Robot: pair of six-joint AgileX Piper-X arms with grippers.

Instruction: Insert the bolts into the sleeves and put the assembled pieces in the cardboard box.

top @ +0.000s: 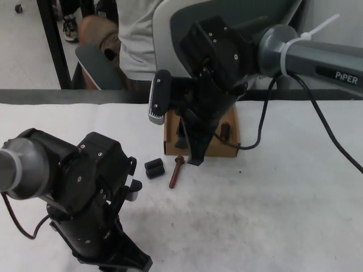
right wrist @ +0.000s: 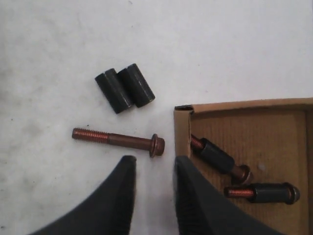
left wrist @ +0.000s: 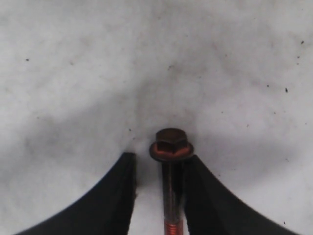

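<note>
On the white bench [top: 283, 215] we judge the job half done: two assembled pieces [right wrist: 217, 156] lie in the cardboard box [right wrist: 274, 105], two sleeves [right wrist: 124, 88] and a loose bolt [right wrist: 122, 140] lie outside it near our right gripper [right wrist: 155, 161], narrowly parted and empty, while our left gripper [left wrist: 160, 155] stands slightly open around a second bolt [left wrist: 171, 144].

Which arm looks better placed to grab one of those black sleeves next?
The right, I'd judge. Its pincer hangs open just by the two sleeves and the box, with nothing in it. The left pincer already has a bolt in it and sits farther from them.
</note>
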